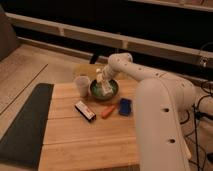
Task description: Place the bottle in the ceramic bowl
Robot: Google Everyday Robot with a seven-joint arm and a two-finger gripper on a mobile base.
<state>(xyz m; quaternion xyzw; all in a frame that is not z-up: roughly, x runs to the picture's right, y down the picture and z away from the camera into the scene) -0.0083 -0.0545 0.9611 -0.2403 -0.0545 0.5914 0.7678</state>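
1. Green ceramic bowl [112, 93] sits on the wooden table [75, 140]; the gripper [103, 79] hangs over it, apparently releasing the whitish bottle [106, 88], whose foot is inside the rim
2. Bumping it while pulling away could tip the bottle over the edge
3. Swinging left risks knocking the translucent cup [82, 86] just beside the bowl

The robot's smooth, rounded white arm [160, 100] ends in a pale gripper [102, 80] above the table.
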